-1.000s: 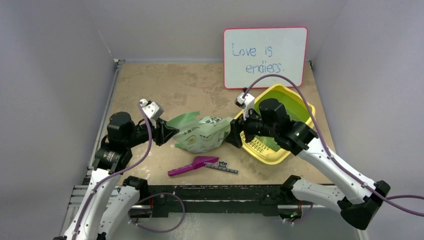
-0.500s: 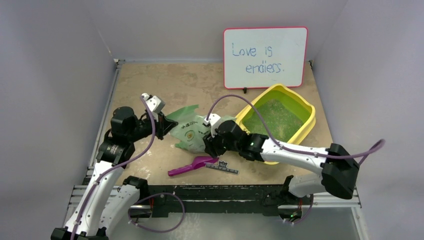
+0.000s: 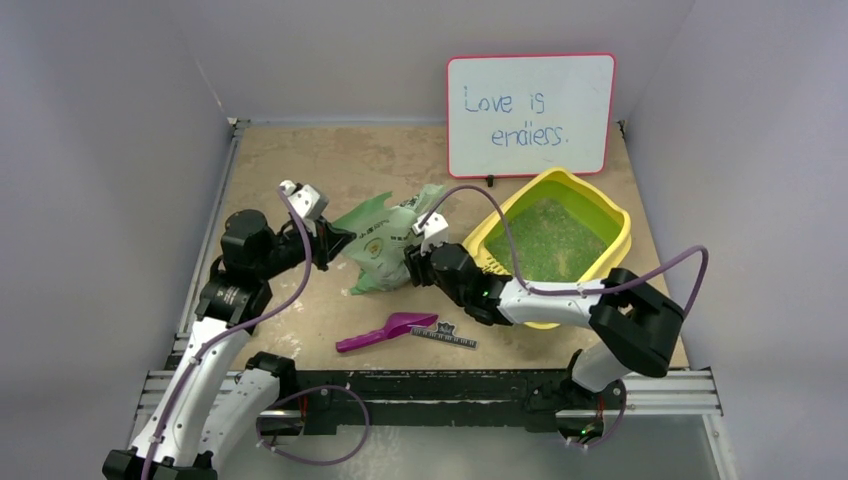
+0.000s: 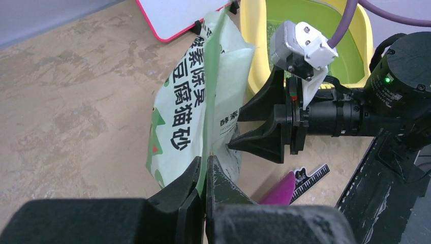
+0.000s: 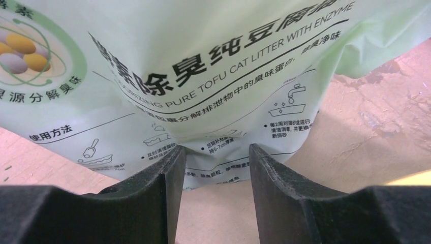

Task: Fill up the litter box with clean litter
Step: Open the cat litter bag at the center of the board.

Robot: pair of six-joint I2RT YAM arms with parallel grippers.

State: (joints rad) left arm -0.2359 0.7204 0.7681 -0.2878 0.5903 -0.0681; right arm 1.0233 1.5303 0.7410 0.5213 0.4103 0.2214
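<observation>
Litter box (image 3: pixel 625 238) holds clean litter (image 3: pixel 550 240); left pincer (image 4: pixel 205 168) clamps the bag (image 3: pixel 385 245) upright, likely against spilling, while the released right pincer (image 5: pixel 217 152) brackets its lower edge.

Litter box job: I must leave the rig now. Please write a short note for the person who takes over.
Left gripper: shut on one edge of the litter bag.
Right gripper: jaws open, astride the bag's opposite edge, not closed on it.
Litter box: right of the bag, in front of the white board. Clean litter already covers its floor.
Magenta scoop: on the table near the arm bases, with no gripper on it.
Left to do: probably judge whether more litter is needed, then pour again or put the bag down.
</observation>
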